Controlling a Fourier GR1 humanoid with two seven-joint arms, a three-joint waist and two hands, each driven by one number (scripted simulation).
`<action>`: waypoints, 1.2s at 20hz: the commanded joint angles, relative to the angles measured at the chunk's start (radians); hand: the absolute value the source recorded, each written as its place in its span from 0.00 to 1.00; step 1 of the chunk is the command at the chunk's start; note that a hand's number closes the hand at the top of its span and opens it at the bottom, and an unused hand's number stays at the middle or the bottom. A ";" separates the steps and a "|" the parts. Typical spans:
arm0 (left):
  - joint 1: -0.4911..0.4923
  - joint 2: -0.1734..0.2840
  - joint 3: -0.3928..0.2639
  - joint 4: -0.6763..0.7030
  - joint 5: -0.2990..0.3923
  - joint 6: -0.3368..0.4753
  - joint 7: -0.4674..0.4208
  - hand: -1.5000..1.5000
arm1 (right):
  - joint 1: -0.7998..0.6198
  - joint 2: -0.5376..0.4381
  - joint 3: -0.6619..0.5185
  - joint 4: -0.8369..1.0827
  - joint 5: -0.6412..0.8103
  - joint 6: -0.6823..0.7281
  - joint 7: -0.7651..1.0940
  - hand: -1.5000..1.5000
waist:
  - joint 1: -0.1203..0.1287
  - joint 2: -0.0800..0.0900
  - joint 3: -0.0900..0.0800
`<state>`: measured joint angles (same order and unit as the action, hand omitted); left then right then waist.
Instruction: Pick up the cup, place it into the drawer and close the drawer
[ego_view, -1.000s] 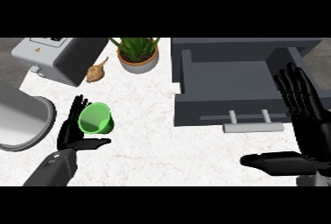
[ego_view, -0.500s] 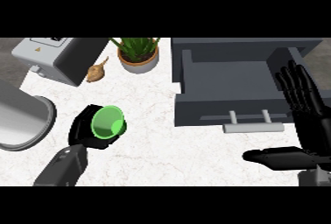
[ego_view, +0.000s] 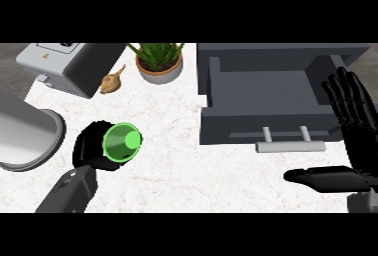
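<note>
– Location of the small green plastic cup (ego_view: 122, 142)?
– Near the white marble counter's (ego_view: 177, 165) left edge, left hand (ego_view: 92, 149) curled round it, mouth upward.
– The right hand (ego_view: 353, 145)?
– Fingers straight, beside the open grey drawer (ego_view: 266, 102).

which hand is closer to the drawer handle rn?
Right. The right hand is open just right of the drawer handle, its thumb below it. The left hand is far across the counter to the left, curled round the green cup.
</note>
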<state>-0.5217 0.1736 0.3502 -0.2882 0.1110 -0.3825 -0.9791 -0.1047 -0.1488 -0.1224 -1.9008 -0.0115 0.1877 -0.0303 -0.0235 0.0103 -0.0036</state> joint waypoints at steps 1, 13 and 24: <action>0.051 0.020 0.048 -0.019 0.045 -0.077 -0.175 1.00 | 0.004 -0.004 -0.001 -0.028 0.009 -0.005 0.002 0.00 | 0.005 -0.002 0.000; -0.007 -0.026 -0.048 -0.282 0.041 -0.039 -0.019 1.00 | 0.020 -0.001 -0.022 -0.005 -0.003 -0.010 0.024 0.00 | 0.026 -0.013 0.004; -0.126 -0.170 -0.221 -0.731 0.043 0.238 0.390 1.00 | 0.046 0.006 -0.022 0.024 0.027 -0.003 -0.051 0.00 | 0.036 -0.017 0.005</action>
<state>-0.6368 0.0504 0.2016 -0.8763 0.1497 -0.2130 -0.7002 -0.0468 -0.1638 -0.1641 -1.9335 -0.0279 0.1991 -0.0253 0.0075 -0.0072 0.0010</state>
